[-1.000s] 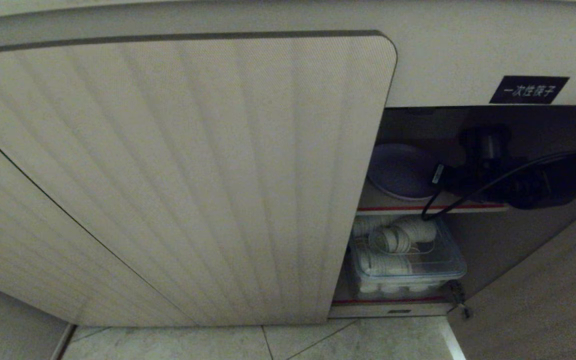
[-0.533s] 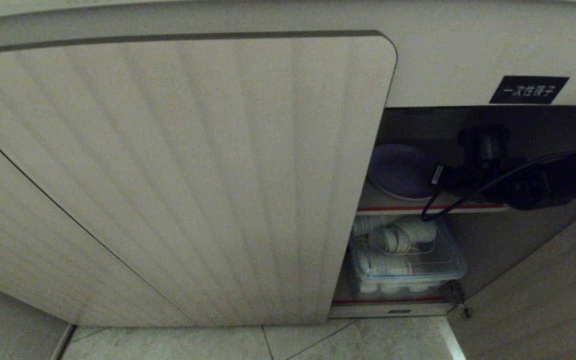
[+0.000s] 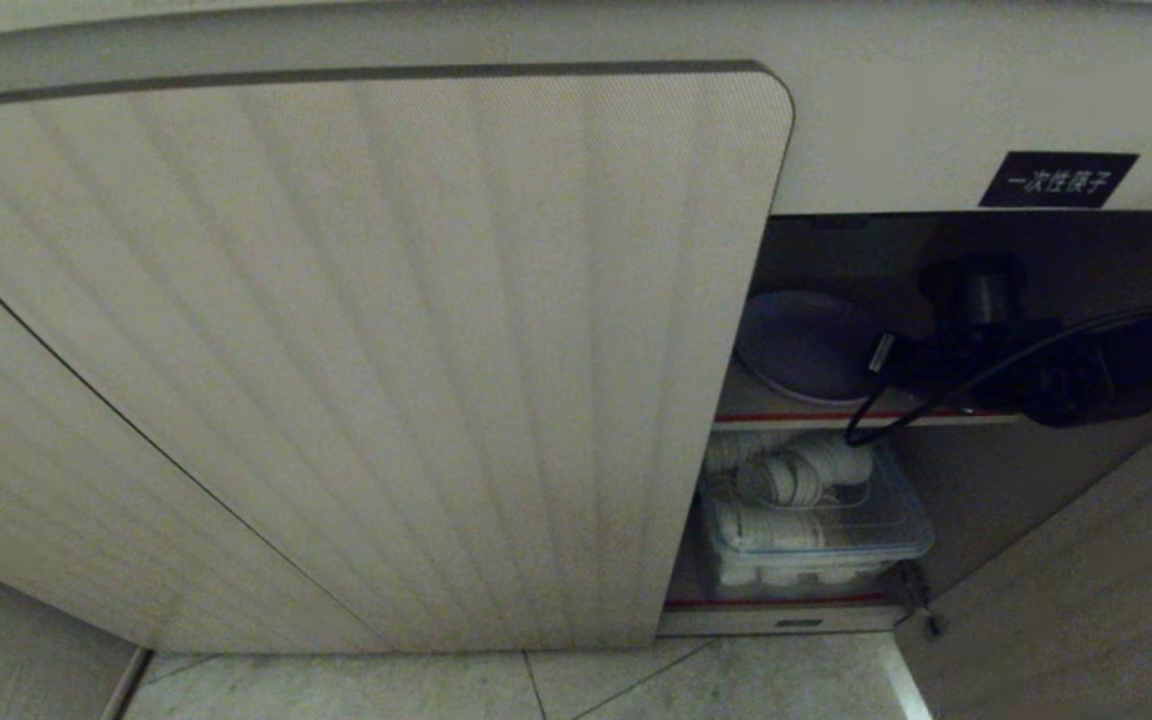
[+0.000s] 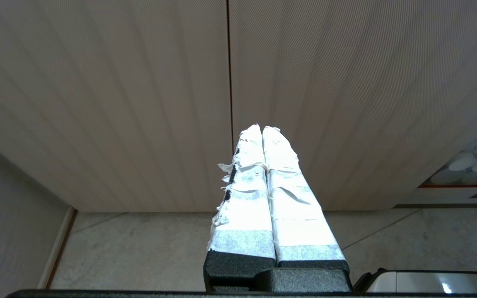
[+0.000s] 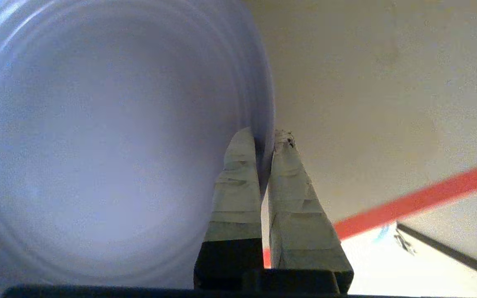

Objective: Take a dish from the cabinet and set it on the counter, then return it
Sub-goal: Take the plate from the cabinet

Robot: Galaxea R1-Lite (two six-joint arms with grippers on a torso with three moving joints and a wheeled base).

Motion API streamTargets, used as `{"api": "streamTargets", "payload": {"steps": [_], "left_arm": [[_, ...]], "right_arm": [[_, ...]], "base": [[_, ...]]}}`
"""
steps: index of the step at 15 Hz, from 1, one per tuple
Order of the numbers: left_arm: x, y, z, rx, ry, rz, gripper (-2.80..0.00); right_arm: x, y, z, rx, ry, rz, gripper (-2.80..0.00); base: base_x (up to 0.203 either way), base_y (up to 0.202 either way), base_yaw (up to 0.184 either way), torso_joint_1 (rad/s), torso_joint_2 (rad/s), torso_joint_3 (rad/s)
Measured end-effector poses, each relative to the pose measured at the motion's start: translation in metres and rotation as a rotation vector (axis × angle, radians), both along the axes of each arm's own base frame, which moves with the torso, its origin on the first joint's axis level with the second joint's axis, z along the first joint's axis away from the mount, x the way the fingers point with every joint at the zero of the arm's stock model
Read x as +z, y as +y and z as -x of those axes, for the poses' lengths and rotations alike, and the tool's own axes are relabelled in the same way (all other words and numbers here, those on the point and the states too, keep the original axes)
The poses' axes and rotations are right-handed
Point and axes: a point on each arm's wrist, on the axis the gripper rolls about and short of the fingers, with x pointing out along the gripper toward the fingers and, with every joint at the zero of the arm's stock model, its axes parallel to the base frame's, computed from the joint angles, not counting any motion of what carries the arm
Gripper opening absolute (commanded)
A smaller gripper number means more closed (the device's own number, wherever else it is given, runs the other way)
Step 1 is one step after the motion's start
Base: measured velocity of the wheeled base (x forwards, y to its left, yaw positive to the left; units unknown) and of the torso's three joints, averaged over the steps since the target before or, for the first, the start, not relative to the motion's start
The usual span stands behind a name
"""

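Head view: a low beige cabinet [image 3: 366, 350] with vertically ribbed doors, one door standing open on the robot's right. Above the opening, a small black label [image 3: 1058, 179] with white Chinese characters. On the upper, red-edged inner shelf [image 3: 796, 415] lies a round, shallow, matte lavender plastic dish [image 3: 804, 345] with a low raised rim. The black right arm enters the opening from the right, and its right gripper [image 3: 886, 360] meets the near right edge of the dish, a black cable [image 3: 946, 395] looping below it.

Right wrist view: the two tape-wrapped fingers [image 5: 238, 186] of the right gripper [image 5: 263, 138] stand nearly together, the jaws closed down to a narrow slit through which the rim of the dish [image 5: 106, 136] passes; one finger lies over the inner face, the other outside the rim. The grip is thus a pinch on the rim. The red shelf edge [image 5: 420, 200] runs behind the fingers.

Lower compartment, head view: a clear plastic lidded box [image 3: 816, 525] holding stacked white discs, resting on the bottom shelf.

Left wrist view: the left gripper [image 4: 262, 129] hangs before the closed ribbed door [image 4: 139, 103], above a pale tiled floor [image 4: 139, 248]; its taped fingers [image 4: 246, 198] are pressed flat against each other, the jaws fully closed and holding nothing
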Motion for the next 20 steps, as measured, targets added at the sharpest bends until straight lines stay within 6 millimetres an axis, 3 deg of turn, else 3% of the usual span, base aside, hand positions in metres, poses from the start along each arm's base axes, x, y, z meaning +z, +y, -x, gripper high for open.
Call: {"api": "streamTargets", "payload": {"steps": [20], "left_arm": [[0.000, 0.000, 0.000, 0.000, 0.000, 0.000, -2.80]], "right_arm": [[-0.001, -0.004, 0.042, -0.063, -0.025, -0.132, -2.80]], "base": [[0.000, 0.000, 0.000, 0.000, 0.00, 0.000]]}}
